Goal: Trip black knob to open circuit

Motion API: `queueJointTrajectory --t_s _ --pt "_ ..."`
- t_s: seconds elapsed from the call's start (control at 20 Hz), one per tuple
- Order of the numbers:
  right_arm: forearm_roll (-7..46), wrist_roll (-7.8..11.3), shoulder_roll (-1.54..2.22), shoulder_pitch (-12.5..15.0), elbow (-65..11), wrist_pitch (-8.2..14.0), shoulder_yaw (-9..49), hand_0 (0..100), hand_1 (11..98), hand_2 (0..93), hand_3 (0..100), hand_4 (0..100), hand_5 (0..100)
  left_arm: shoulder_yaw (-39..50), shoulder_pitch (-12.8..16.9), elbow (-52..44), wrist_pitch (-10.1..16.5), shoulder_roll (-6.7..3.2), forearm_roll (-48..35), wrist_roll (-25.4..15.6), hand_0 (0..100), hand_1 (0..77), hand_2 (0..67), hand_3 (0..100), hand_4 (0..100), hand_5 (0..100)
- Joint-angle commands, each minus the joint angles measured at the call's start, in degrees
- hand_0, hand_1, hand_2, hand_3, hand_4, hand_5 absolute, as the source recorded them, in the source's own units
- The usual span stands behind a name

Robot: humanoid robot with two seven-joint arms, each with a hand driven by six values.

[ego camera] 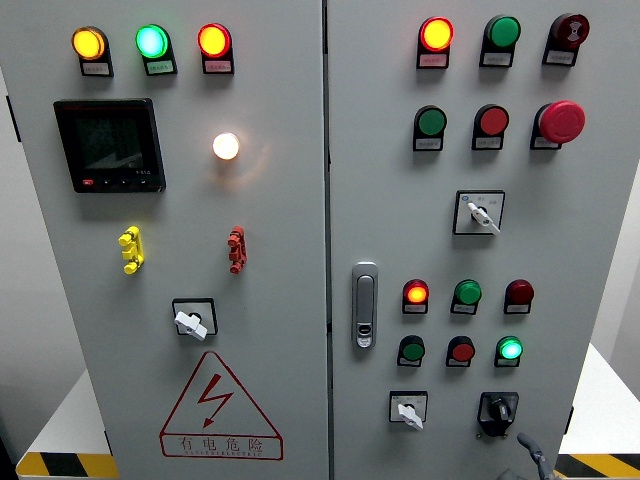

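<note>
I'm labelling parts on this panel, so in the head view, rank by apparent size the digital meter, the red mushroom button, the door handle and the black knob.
1. Digital meter
2. Door handle
3. Red mushroom button and black knob: too alike to rank.

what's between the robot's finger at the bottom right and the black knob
Nothing: in the head view only bare grey panel separates the right hand's fingers, entering at the bottom edge, from the black knob just up-left.
</note>
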State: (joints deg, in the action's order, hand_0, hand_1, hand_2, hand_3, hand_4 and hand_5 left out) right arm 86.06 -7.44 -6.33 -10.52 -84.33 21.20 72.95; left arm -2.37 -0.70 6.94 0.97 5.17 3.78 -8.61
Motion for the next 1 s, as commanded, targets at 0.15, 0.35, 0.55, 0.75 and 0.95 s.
queueJointTrajectory --t_s 0.15,0.35,0.55,0.75,0.95 --pt "0.08 0.24 -0.17 1.64 -1.27 0.07 0.18 100 52.3 12.3 77 76 100 0.0 0.0 0.0 0.0 0.01 0.0 0.0 0 3.0 13.0 21 7 1" --pt "0.08 0.59 -0.09 4.09 -2.85 -0.11 0.53 100 54.2 7.4 52 47 78 0.0 0.0 0.0 0.0 0.01 0.0 0.0 0 3.0 13.0 21 7 1" --pt "0.16 0.76 -0.09 7.96 -6.36 -0.55 0.44 100 56.2 7.7 38 36 66 0.0 0.0 0.0 0.0 0.01 0.0 0.0 0 3.0 13.0 21 7 1" --pt "0.25 0.76 0.0 9.72 -8.56 -0.63 0.44 100 56.8 8.5 31 30 60 0.0 0.0 0.0 0.0 0.01 0.0 0.0 0 3.0 13.0 21 7 1" --pt "0.78 0.68 -0.09 11.57 -10.41 -0.81 0.35 100 57.5 9.2 24 23 52 0.0 0.0 0.0 0.0 0.01 0.0 0.0 0 3.0 13.0 21 7 1"
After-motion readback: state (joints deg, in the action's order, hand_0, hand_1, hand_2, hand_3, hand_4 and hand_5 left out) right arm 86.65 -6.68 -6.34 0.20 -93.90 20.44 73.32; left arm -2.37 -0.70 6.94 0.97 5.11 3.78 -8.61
